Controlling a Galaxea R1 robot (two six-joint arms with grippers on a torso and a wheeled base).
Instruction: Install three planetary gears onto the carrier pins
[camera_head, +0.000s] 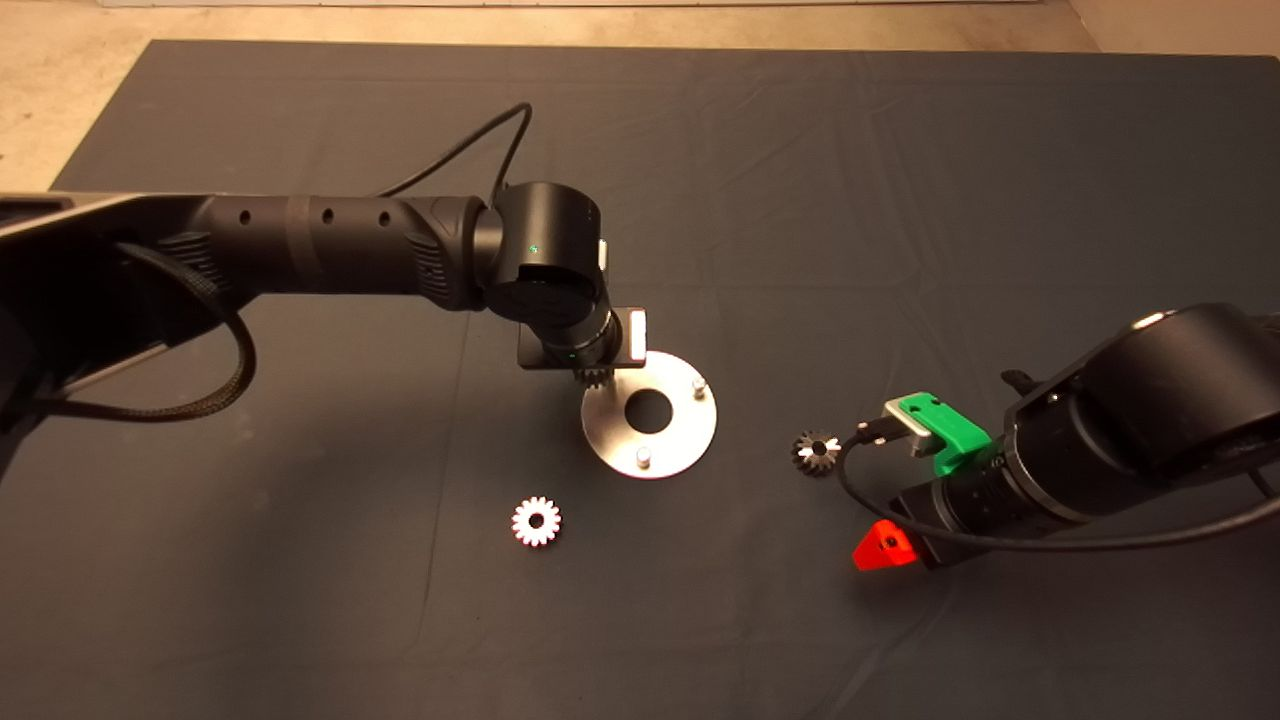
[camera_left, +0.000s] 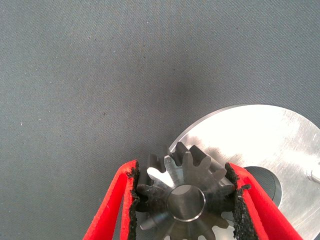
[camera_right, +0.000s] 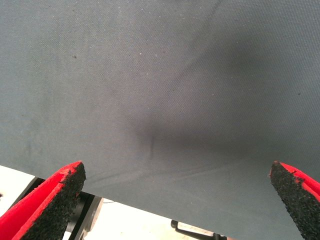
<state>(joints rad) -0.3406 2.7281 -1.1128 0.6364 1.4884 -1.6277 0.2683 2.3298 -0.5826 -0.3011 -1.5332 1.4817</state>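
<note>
The left gripper (camera_left: 185, 200) clamps one planetary gear (camera_left: 186, 192) over the far-left rim of the round plate (camera_head: 680, 435). A second gear (camera_head: 536, 521) lies on the mat (camera_head: 900, 180) below-left; a third (camera_head: 816, 452) sits right, beside the spread-fingered right gripper (camera_right: 175, 192).

The left gripper (camera_left: 184, 200) is hidden under its own wrist in the head view. The third carrier pin sits out of sight beneath the held gear (camera_left: 186, 192), whose lower teeth the wrist picture's edge crops.
</note>
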